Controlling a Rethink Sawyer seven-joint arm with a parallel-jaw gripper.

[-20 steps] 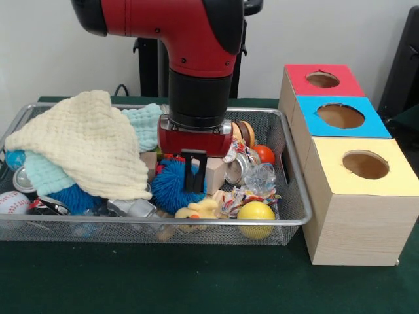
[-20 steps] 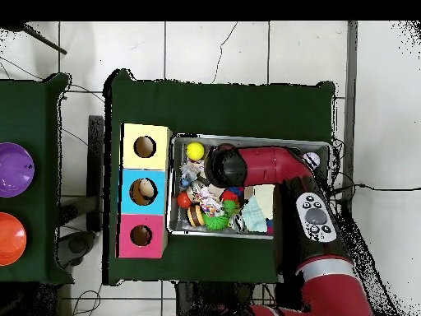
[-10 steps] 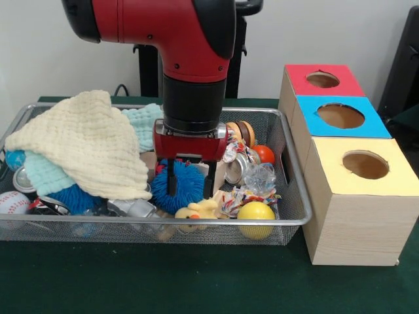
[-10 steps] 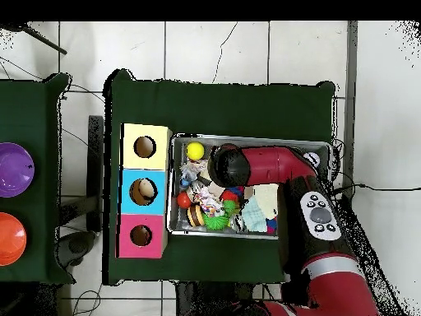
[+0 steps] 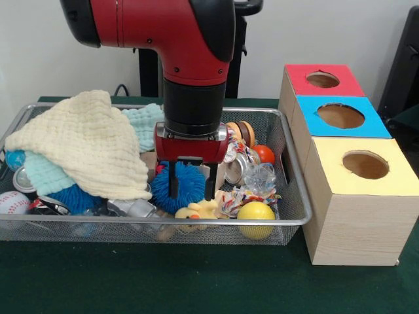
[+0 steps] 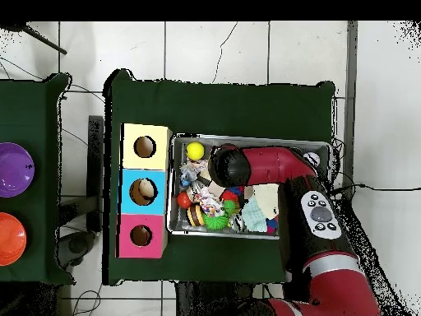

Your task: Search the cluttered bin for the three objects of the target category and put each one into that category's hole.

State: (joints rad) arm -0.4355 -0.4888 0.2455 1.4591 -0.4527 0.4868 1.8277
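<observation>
Front cam is sitting close, well above tabletop (image 5: 209, 288) level, looking down at an angle at wire bin (image 5: 291, 219) and row of three boxes (image 5: 357, 196). Overhead cam is looking straight down from well up, taking in floor tiles too. Both are sharing bin (image 6: 176, 226), boxes (image 6: 145, 189) and arm.

Blue spiky ball (image 5: 188, 185) amid clutter, wire bin (image 5: 294, 210), three holed boxes (image 5: 359, 196)
</observation>
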